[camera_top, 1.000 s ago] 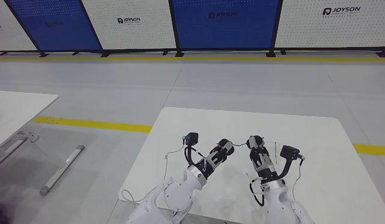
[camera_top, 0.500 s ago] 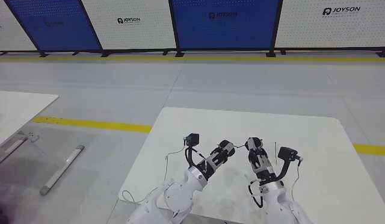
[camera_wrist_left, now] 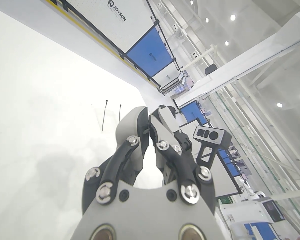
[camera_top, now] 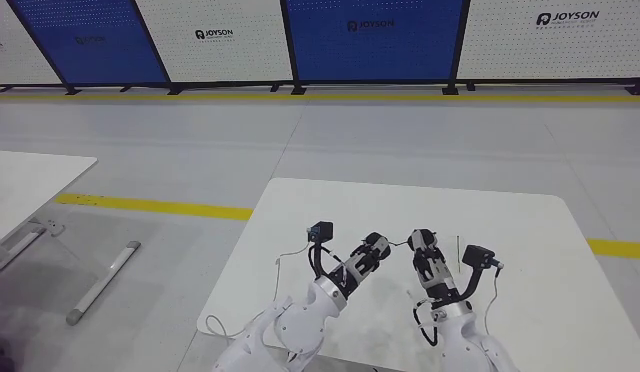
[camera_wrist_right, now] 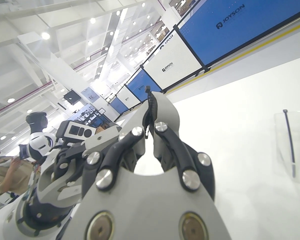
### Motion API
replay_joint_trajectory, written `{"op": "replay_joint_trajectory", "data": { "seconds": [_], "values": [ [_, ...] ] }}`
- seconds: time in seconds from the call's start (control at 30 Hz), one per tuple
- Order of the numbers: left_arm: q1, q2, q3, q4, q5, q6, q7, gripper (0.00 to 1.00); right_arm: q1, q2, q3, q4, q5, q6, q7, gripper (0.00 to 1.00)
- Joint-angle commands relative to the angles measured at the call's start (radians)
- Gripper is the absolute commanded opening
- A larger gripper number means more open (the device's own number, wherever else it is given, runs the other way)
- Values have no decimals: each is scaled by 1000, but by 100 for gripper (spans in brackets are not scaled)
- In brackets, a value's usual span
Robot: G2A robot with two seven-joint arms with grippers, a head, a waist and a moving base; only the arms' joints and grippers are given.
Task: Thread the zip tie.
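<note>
A thin black zip tie [camera_top: 398,240] spans the short gap between my two grippers above the front of the white table [camera_top: 500,222]. My right gripper [camera_top: 418,239] is shut on it. In the right wrist view the tie's strap runs up between the pads and its head [camera_wrist_right: 147,89] pokes out past the right gripper [camera_wrist_right: 152,101]. My left gripper [camera_top: 378,240] is shut too, its tips pressed together in the left wrist view [camera_wrist_left: 149,118], and the strap's other end seems pinched there.
A spare black zip tie [camera_top: 458,246] lies on the table just right of the right gripper, on a clear sheet [camera_wrist_right: 280,136]. The left wrist view shows two spare ties [camera_wrist_left: 104,116] side by side. Bare tabletop stretches beyond and to the right.
The right gripper has barely moved. The left gripper has barely moved.
</note>
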Motion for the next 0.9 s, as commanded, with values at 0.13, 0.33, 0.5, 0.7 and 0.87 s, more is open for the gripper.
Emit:
{"op": "replay_joint_trajectory", "data": {
  "seconds": [0.13, 0.33, 0.5, 0.7, 0.87],
  "values": [
    [0, -1, -4, 3, -2, 1, 0, 0, 0, -1, 2, 3, -1, 2, 4, 14],
    [0, -3, -6, 4, -5, 1, 1, 0, 1, -3, 3, 5, -7, 6, 6, 16],
    [-2, -4, -6, 6, -7, 1, 0, 0, 3, -4, 4, 7, -13, 9, 14, 25],
    [-5, -8, -5, 5, 5, 16, 30, 0, -2, -3, 5, 6, -40, 7, 15, 34],
    [-11, -11, -6, 9, 0, 21, 47, 0, -10, -2, 7, 6, -52, -2, 15, 15]
  ]
}}
